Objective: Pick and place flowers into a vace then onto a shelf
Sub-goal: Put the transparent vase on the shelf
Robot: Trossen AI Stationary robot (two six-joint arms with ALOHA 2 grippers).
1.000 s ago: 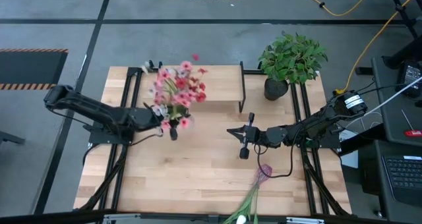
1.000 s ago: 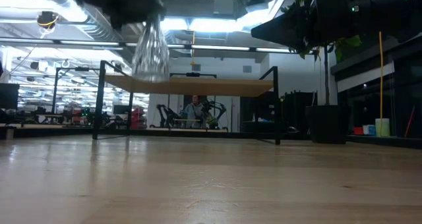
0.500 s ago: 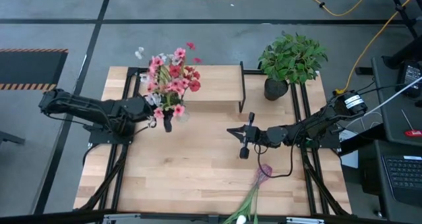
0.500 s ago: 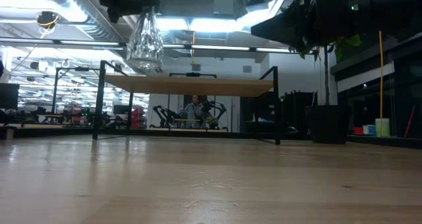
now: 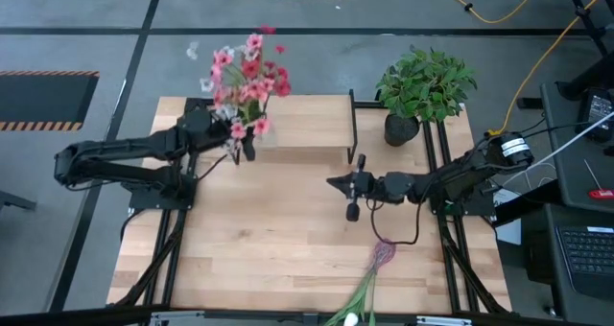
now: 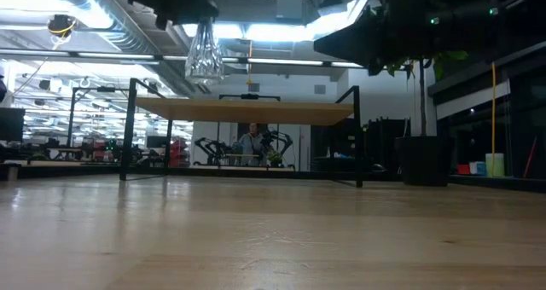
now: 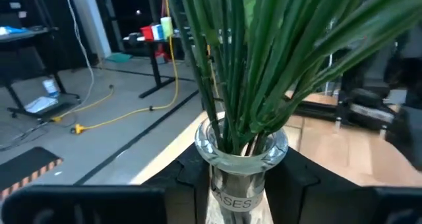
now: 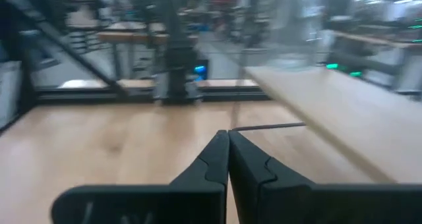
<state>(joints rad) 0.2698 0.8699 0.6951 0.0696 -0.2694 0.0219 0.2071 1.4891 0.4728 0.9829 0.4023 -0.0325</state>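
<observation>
The flowers point(image 5: 245, 77), pink, red and white blooms on green stems point(image 7: 244, 72), stand in a clear glass vase point(image 6: 203, 51). My left gripper point(image 5: 245, 146) is shut on that vase and holds it in the air at the left end of the shelf point(image 5: 302, 125), a light board on a black frame point(image 6: 247, 111). My right gripper point(image 5: 351, 184) is shut and empty. It hovers over the middle of the table, in front of the shelf point(image 8: 330, 105). My left gripper pinches the vase's narrow neck point(image 7: 239, 179), just under the rim, between its two fingers point(image 7: 188, 181). The fingers come in level from the table's left side. The vase is lifted clear of the table, about upright, with the stems rising out of its mouth.
A bushy green plant in a black pot point(image 5: 422, 86) stands at the shelf's right end. Loose flower stems point(image 5: 369, 278) lie at the table's near edge, below the right gripper. Bare wood lies between the shelf and those stems.
My left gripper has carried the vase up and toward the table's far edge, from in front of the shelf to its left end. The blooms now reach past the far edge. My right gripper has shifted slightly toward the shelf, still shut.
</observation>
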